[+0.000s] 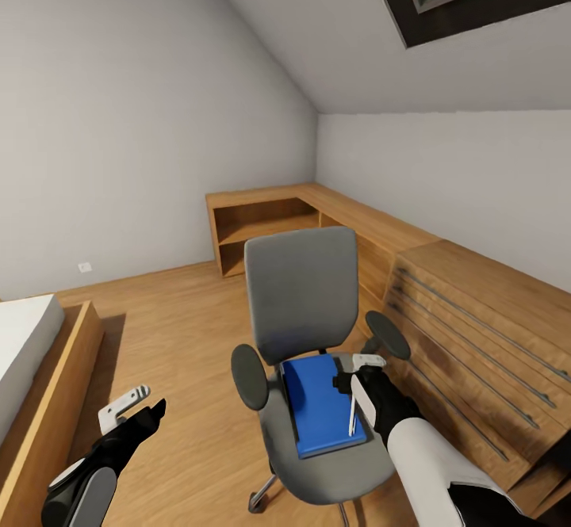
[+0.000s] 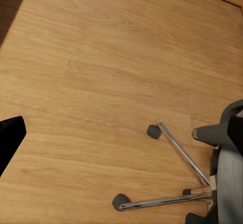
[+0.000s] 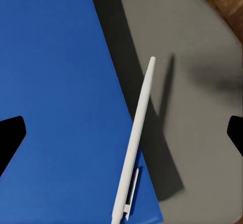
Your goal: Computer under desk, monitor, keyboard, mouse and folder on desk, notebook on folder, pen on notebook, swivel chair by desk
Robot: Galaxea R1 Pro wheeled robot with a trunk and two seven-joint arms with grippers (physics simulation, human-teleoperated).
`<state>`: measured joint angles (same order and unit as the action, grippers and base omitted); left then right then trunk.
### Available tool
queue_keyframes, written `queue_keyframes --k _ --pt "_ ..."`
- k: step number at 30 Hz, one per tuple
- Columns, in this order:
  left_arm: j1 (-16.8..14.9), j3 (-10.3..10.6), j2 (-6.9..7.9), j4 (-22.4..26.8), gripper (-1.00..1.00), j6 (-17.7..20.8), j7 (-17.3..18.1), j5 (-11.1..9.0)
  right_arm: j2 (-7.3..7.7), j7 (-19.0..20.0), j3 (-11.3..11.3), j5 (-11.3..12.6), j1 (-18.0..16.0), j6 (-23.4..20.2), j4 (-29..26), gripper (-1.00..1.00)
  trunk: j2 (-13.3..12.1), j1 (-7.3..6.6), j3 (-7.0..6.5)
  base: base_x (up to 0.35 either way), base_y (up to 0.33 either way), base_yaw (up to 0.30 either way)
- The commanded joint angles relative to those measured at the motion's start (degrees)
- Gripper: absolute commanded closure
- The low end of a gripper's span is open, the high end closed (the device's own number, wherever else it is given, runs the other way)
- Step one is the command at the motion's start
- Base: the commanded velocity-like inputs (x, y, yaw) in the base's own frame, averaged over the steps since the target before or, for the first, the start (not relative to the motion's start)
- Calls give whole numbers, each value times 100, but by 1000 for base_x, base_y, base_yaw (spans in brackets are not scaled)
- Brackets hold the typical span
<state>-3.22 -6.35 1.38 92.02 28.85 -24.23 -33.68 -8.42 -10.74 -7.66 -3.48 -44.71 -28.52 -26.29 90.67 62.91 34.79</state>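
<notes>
While the open right hand [image 1: 358, 384] hovers, the pen [image 3: 134, 142] lies lengthwise along the folder [image 3: 55, 97].

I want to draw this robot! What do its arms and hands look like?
Draw each arm with a white shell near the bottom and a black wrist part further out. The left gripper has two black fingers and a pale grey part mounted above them. The right gripper is black with a pale grey part on top. I can't see any cables or markings.

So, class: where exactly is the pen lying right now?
The pen lies on the swivel chair seat, across the blue folder edge nearest the drawer unit.
</notes>
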Motion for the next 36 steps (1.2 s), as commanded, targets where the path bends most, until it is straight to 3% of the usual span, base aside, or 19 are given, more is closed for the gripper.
queue_keyframes --k 1,27,31,36 --pt "-4 3 2 9 -100 16 -47 -60 -5 2 -33 -37 -3 -31 -6 -100 45 22 24 0 0 0" --pt "-4 3 2 0 -100 16 -53 -60 -9 -7 -41 -26 -3 -36 182 -100 1088 593 491 0 0 0" --pt "-4 3 2 0 -100 16 -55 -60 -9 -7 -42 -21 -3 -36 178 -100 1088 593 491 0 0 0" --pt "-4 3 2 0 -100 16 -56 -60 -9 -7 -42 -21 -3 -34 177 -100 1288 703 581 0 0 0"
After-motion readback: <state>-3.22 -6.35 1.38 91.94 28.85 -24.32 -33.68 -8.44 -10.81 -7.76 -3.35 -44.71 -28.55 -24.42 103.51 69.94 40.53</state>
